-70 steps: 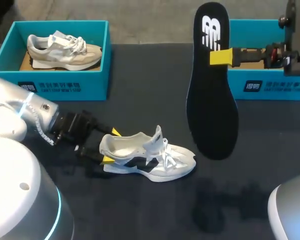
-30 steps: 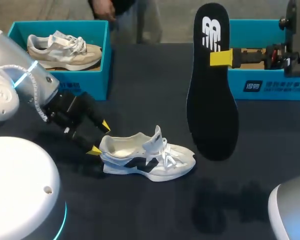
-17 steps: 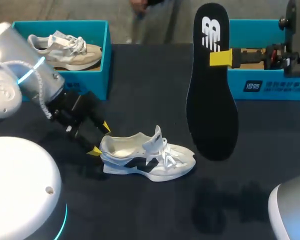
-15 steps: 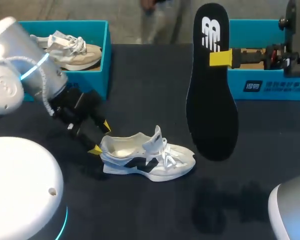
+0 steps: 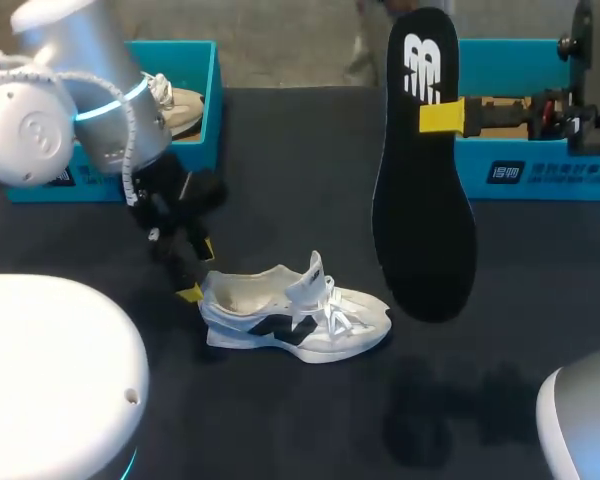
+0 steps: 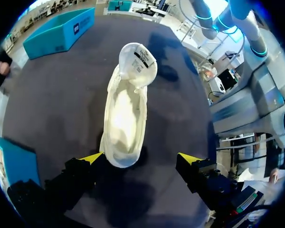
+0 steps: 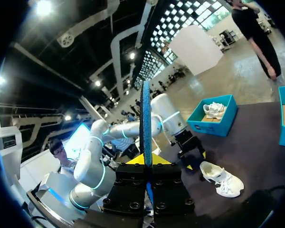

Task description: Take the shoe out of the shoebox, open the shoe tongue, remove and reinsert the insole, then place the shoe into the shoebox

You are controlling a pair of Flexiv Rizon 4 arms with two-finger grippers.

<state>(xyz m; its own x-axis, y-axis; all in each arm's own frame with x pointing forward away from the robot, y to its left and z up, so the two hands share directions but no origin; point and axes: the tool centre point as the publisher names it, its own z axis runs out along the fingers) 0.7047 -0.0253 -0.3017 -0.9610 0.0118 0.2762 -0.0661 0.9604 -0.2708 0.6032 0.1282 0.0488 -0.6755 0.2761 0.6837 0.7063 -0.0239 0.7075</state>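
The white shoe [image 5: 295, 320] lies on its sole on the dark table, tongue pulled up, toe pointing right. My left gripper [image 5: 198, 271] hangs open just behind its heel. In the left wrist view the heel of the shoe [image 6: 126, 114] sits between the spread fingers of the left gripper [image 6: 140, 159], nearer one finger, and the shoe's inside is bare. My right gripper [image 5: 442, 113] is shut on the black insole [image 5: 420, 200], which it holds high above the table, hanging lengthwise. In the right wrist view the insole [image 7: 145, 123] stands edge-on in the right gripper [image 7: 146, 159].
A teal shoebox [image 5: 540, 170] stands at the back right behind the insole. Another teal box [image 5: 205, 130] at the back left holds a beige shoe [image 5: 180, 100], partly hidden by my left arm. The right wrist view also shows the white shoe [image 7: 222, 178].
My left arm has swung up and toward the middle, so its open gripper now points down at the shoe's heel from a steeper angle. The shoe, the insole and the right arm have not moved.
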